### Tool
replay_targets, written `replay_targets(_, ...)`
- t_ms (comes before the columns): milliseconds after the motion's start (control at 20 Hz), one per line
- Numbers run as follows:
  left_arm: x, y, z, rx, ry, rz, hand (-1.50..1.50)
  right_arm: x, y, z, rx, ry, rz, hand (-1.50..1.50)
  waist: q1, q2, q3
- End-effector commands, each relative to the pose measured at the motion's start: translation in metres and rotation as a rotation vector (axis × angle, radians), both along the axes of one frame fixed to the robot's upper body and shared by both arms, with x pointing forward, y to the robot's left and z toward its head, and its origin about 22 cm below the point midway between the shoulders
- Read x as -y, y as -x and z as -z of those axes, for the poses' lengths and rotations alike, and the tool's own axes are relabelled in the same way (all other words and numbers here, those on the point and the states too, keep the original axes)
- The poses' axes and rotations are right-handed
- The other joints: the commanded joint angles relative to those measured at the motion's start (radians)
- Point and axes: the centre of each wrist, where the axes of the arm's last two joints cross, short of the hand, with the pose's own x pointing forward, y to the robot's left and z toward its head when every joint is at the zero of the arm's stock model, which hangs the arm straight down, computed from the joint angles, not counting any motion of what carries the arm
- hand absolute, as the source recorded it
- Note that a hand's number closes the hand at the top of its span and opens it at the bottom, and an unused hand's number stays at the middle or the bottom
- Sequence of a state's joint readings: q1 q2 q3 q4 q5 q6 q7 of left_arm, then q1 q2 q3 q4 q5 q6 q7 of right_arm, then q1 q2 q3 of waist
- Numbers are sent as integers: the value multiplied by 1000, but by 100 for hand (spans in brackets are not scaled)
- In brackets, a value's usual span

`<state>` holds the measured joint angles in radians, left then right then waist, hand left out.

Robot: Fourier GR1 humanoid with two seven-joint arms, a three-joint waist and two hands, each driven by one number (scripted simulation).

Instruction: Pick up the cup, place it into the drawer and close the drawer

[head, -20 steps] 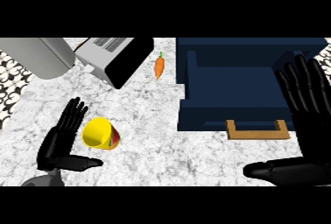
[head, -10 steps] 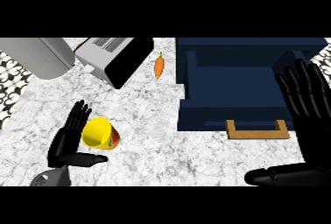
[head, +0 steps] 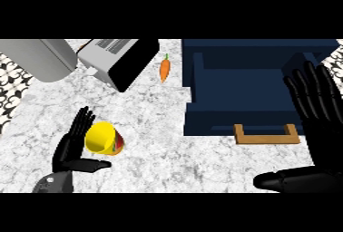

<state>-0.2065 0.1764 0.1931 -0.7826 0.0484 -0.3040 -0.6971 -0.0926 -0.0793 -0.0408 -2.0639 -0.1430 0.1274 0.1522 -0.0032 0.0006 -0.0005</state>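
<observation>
A yellow cup (head: 102,137) with a red patch on its side stands upright on the marble counter at the lower left. My left hand (head: 71,147) stands just left of it, fingers straight and up against the cup's side, thumb stretched out below it. The dark blue drawer (head: 244,88) is pulled open at the upper right, with a wooden handle (head: 266,134) on its front. My right hand (head: 318,115) is open beside the drawer's right edge, fingers up, thumb low near the bottom right.
A silver toaster (head: 117,56) with a black side sits at the back left beside a grey rounded appliance (head: 36,59). A carrot (head: 164,69) lies between the toaster and the drawer. The counter's left edge meets a patterned floor (head: 10,86).
My left hand has moved right and closed in on the cup's side. The right hand has shifted slightly; the cup and drawer stay put.
</observation>
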Motion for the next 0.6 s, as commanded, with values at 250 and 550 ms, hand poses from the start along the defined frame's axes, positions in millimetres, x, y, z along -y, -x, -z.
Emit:
replay_targets(250, 6, 1, 18, 11, 19, 35, -150, 10, -14, -6, 11, -4, 2, -150, 2, 0, 0)
replay_targets(550, 16, -20, 17, 10, 91, 38, -150, -8, 11, -14, 21, -18, -15, -150, -2, 0, 0)
